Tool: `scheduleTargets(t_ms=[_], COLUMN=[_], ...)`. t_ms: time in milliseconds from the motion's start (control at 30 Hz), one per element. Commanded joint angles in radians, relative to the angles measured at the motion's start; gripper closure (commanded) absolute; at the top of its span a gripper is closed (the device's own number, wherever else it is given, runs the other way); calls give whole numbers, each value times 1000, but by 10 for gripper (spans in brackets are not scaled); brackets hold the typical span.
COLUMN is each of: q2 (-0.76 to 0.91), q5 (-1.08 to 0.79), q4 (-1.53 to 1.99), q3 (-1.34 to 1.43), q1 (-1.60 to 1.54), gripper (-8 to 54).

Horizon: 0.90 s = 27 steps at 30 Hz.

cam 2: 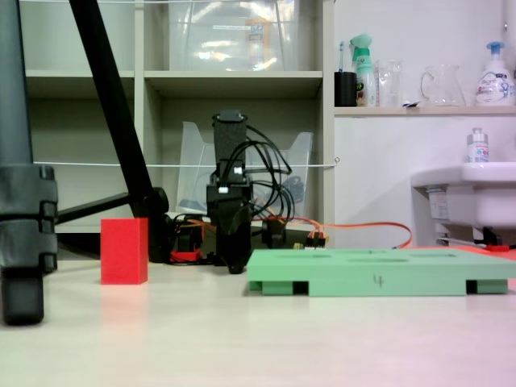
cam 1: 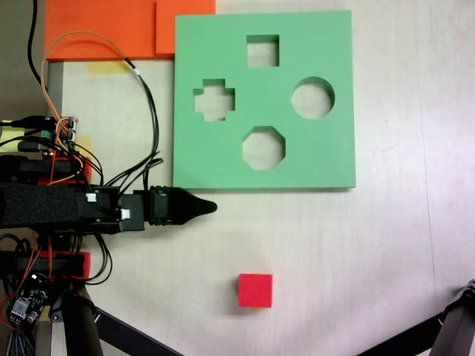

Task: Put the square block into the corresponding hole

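Fixed views record a handwritten "4" on the front edge of the flat green foam board (cam 2: pixel 379 272). Its square cutout (cam 1: pixel 263 50) sits by the far edge. The small bright red foam cube (cam 1: pixel 255 290) rests on the pale bench (cam 1: pixel 386 245), well apart, open bench around it. The state of the fingers (cam 1: pixel 210 207) cannot be told.

Orange foam slabs (cam 1: pixel 104 30), tripod legs (cam 2: pixel 113 105)
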Motion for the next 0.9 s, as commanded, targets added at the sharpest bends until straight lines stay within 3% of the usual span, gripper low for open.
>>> scheduleTargets(t_ms=[0, 400, 467, 533, 600, 667, 867], q2=[61, 61, 61, 63, 63, 63, 64], q5=[12, 41, 212, 552, 733, 856, 1267], q4=[23, 20, -20, -117, -160, -92, 673], q3=[71, 71, 71, 66, -14, -104, -583], q1=[-12, -14, -5, 38, 97, 129, 143], gripper=[117, 111, 111, 124, 162, 162, 163])
